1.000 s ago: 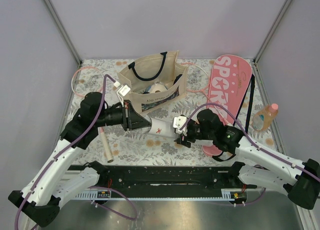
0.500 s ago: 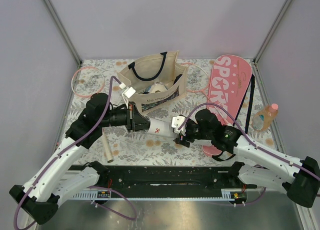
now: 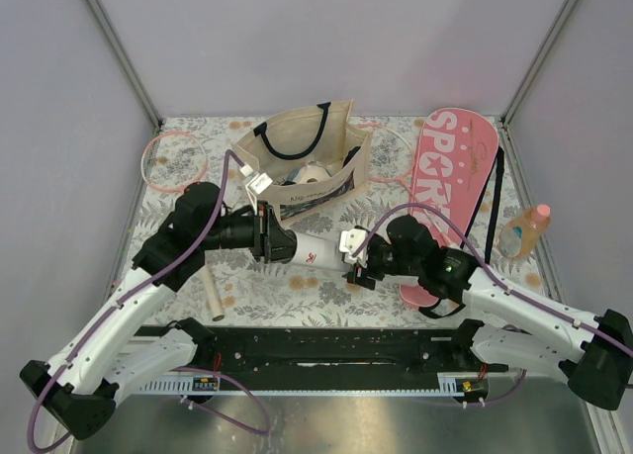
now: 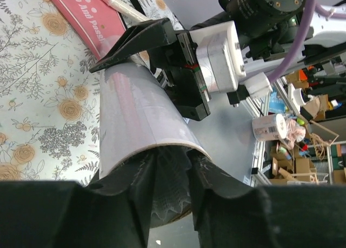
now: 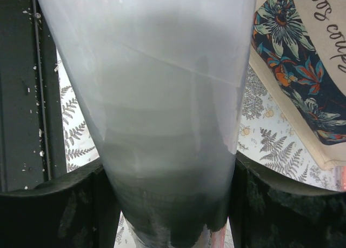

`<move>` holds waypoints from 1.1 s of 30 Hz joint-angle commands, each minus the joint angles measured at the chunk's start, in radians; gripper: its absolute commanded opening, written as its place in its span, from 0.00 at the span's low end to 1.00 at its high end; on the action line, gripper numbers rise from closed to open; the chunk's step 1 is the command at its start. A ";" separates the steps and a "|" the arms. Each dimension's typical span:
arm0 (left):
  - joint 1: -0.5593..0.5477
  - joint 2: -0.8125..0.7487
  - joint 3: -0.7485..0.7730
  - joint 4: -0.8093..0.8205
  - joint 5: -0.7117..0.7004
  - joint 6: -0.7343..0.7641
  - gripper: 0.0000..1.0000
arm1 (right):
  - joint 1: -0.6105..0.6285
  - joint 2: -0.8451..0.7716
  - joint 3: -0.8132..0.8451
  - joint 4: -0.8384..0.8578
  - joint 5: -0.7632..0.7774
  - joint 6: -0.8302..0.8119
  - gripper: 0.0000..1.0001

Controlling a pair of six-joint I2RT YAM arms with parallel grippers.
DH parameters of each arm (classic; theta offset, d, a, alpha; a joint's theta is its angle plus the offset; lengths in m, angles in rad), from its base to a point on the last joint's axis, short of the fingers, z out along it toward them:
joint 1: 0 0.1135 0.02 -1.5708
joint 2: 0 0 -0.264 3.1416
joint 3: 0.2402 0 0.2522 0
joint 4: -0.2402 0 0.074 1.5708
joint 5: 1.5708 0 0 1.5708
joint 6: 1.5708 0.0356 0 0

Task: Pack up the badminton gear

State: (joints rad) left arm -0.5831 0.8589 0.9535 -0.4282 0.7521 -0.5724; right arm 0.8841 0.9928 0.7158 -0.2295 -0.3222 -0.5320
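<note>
The left claw (image 3: 271, 240), pressed together a moment ago, is now spread a little at the mouth of the white tube (image 3: 318, 252). The right claw (image 3: 356, 263) pinches that tube, near the tote bag (image 3: 297, 157); maybe something just went inside.

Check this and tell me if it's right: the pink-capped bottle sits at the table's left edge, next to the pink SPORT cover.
Wrong side. The pink-capped bottle sits at the table's right edge, next to the pink SPORT cover, as the top external view shows.
</note>
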 commanded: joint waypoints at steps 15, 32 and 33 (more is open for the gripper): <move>-0.004 -0.004 0.337 -0.353 -0.310 0.163 0.56 | 0.012 -0.094 -0.035 0.076 0.052 -0.002 0.63; 0.508 0.302 0.258 -0.149 -0.656 0.135 0.66 | 0.012 -0.253 -0.072 0.090 0.051 0.047 0.64; 0.543 0.346 0.278 -0.135 -0.637 0.135 0.65 | 0.012 -0.259 -0.070 0.091 0.045 0.049 0.64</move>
State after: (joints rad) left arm -0.1596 1.0763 1.2011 -0.6937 0.0517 -0.4229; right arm 0.8894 0.7765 0.6334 -0.2070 -0.2729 -0.5030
